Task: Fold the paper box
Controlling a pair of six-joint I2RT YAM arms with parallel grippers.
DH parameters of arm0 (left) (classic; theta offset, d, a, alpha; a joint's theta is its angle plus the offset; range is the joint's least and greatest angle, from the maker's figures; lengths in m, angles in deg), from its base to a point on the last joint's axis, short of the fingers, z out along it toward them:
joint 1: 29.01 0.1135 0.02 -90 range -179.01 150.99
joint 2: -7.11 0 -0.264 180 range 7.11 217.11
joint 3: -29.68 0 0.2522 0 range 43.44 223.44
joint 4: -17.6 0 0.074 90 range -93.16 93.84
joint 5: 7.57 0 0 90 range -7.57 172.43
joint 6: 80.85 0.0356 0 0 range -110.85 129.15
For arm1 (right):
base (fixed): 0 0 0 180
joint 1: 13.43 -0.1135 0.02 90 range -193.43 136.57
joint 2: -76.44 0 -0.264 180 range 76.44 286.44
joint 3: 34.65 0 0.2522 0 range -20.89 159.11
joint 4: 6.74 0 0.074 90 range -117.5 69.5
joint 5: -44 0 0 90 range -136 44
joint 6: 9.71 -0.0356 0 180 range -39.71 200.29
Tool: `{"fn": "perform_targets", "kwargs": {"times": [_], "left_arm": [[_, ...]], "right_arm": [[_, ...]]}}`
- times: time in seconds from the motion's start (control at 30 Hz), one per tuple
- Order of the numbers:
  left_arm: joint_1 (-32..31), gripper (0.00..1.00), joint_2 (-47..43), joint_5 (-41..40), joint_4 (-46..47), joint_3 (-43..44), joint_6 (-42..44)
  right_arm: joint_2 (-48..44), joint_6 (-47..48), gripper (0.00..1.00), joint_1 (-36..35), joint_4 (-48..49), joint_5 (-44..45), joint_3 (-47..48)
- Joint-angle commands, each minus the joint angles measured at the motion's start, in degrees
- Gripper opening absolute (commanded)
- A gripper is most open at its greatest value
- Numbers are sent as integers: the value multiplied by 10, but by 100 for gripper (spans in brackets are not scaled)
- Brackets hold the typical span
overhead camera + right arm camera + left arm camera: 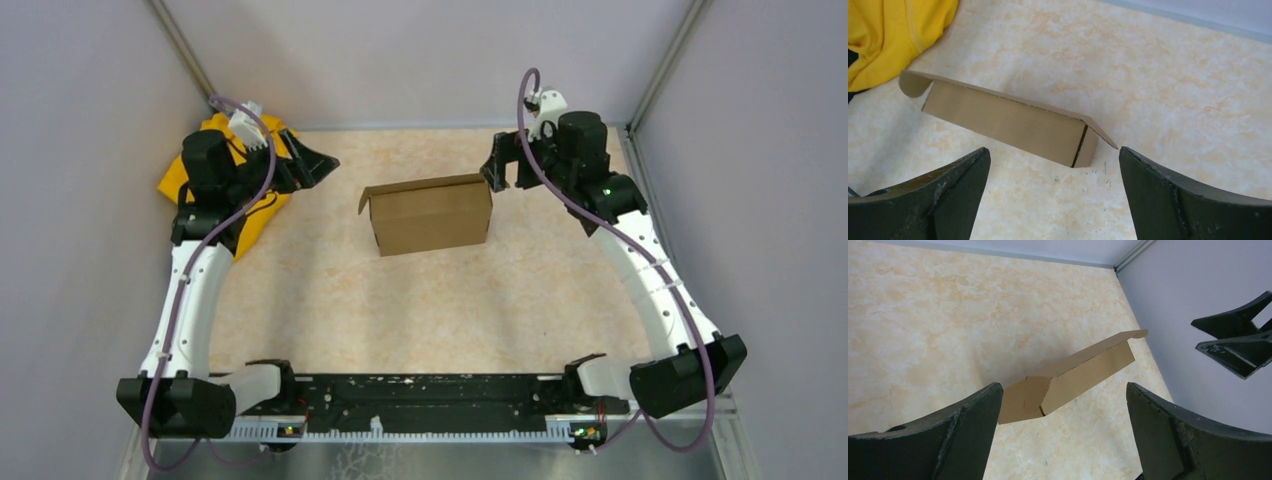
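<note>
The brown cardboard paper box [430, 213] lies with its lid not tucked in near the table's far middle, a small flap sticking out at its left end. It also shows in the left wrist view [1073, 372] and in the right wrist view [1008, 121]. My left gripper [318, 166] is open and empty, hanging left of the box and apart from it. My right gripper [503, 168] is open and empty, just off the box's far right corner. In both wrist views the fingers [963, 435] [1178, 200] stand wide apart with the box showing between them.
A yellow cloth garment [245, 190] lies at the far left under the left arm, also in the right wrist view [893, 35]. Grey walls close in the table [420, 300] on three sides. The arm bases sit at the near edge.
</note>
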Motion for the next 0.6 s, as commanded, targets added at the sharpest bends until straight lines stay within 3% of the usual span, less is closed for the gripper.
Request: {"fn": "perform_targets", "kwargs": {"times": [0.0, 0.23, 0.43, 0.57], "left_arm": [[-10, 99, -13, 15, -22, 26, -4], [-29, 99, -70, -80, -58, 23, 55], [-46, 99, -86, -195, -112, 23, 81], [-55, 99, -81, -230, -143, 52, 97]], "right_arm": [[4, -27, 99, 0, -2, 9, 51], [-74, -176, 99, 84, 161, -78, -80], [-54, -233, 99, 85, 200, -136, -99], [-37, -227, 99, 85, 192, -139, -98]]}}
